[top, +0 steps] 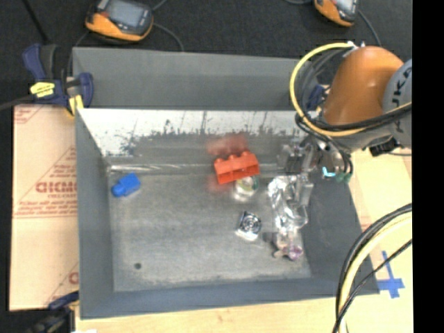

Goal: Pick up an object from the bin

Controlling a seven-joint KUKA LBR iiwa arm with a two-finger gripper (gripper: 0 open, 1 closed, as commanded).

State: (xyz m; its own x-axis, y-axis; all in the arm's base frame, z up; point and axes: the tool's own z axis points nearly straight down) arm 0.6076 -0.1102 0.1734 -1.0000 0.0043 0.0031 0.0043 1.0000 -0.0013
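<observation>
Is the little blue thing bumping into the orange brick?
Apart. The camera view shows the blue thing at the left and the orange brick near the middle, with bare bin floor between them.

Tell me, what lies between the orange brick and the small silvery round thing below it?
In the camera view, a small pale glassy thing lies right under the orange brick; then bare grey floor down to the silvery round thing.
</observation>
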